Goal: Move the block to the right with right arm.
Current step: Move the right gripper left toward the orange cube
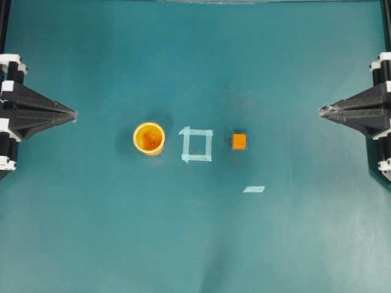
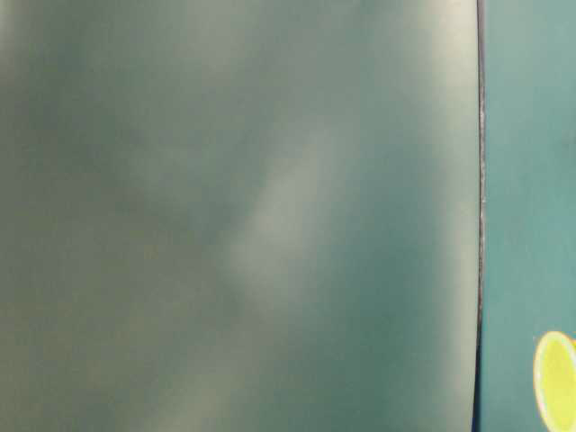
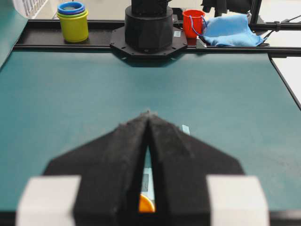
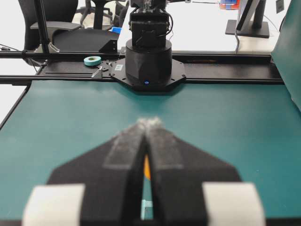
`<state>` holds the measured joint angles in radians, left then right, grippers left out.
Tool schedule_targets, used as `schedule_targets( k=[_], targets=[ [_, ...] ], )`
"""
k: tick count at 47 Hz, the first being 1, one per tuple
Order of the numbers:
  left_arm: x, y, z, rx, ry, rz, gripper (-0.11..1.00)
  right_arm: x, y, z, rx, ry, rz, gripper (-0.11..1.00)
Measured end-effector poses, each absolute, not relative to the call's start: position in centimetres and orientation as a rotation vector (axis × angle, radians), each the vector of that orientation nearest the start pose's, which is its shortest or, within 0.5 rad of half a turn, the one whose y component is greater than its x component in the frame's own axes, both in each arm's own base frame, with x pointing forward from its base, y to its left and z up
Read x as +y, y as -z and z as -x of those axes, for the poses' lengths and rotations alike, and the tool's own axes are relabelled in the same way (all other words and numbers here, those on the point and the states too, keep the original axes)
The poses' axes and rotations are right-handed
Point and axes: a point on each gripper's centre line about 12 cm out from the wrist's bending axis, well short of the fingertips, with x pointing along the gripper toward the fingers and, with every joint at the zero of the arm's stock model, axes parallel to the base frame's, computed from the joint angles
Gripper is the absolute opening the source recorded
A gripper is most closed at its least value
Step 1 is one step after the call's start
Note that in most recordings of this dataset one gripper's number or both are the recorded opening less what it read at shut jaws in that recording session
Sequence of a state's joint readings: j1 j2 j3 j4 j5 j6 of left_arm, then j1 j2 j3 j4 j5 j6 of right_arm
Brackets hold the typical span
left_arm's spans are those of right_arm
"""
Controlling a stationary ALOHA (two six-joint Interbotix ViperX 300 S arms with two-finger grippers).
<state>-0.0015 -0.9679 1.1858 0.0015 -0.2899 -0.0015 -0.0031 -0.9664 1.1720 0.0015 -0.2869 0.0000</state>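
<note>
1. Right now the block (image 1: 239, 141) sits on the table well apart from both grippers, lying closer to the right gripper (image 1: 322, 110) than to the left gripper (image 1: 74, 114). From the right gripper's tip it lies out ahead toward the middle of the table and a little to the near side in the overhead view.
2. Both pairs of fingers are clenched together to a point, with nothing between them; the right wrist view shows only a thin slit, through which a sliver of orange shows that I cannot identify.
3. Both arms sit drawn back at opposite edges of the teal table (image 1: 293, 244), tips pointing at each other.
4. Between the block and the left gripper, a square of pale tape (image 1: 197, 145) lies just beside the block, and past it stands the yellow-orange cup (image 1: 149, 138), upright and open-topped.
5. A short tape strip (image 1: 253, 189) lies near the block, on the near side.
6. No object lies between the right fingers and the block.
7. Beyond the table edge, the left wrist view shows stacked cups (image 3: 73, 20), a red cup (image 3: 193, 22) and a blue cloth (image 3: 230, 30); the right wrist view shows a tape roll (image 4: 92, 60) and office chairs (image 4: 56, 14).
8. Most of the table-level view is blurred.
</note>
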Motion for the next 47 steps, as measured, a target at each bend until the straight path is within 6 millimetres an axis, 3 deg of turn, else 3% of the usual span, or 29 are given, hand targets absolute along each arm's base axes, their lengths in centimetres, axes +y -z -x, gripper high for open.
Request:
schedule_targets(
  k=[19, 22, 30, 34, 47],
  targets=[
    [-0.1, -29.4, -20.1, -0.074, 0.006, -0.016, 0.0, 0.0, -28.2, -21.2, 0.058, 0.002, -0.002, 0.01],
    [-0.1, -29.4, -20.1, -0.072, 0.006, -0.016, 0.0, -0.1, -27.9, -21.5, 0.077, 0.003, -0.003, 0.08],
    [-0.1, -29.3, -20.1, -0.066, 0.004, -0.016, 0.0, -0.1, -27.1, -22.5, 0.126, 0.007, -0.006, 0.41],
    [-0.1, -29.3, -20.1, -0.066, 0.006, -0.016, 0.0, -0.3, -26.9, -23.1, 0.146, 0.014, -0.007, 0.5],
    [-0.1, -29.3, -20.2, -0.063, 0.006, -0.016, 0.0, -1.0, -25.7, -25.1, 0.221, 0.041, -0.012, 0.55]
  ],
)
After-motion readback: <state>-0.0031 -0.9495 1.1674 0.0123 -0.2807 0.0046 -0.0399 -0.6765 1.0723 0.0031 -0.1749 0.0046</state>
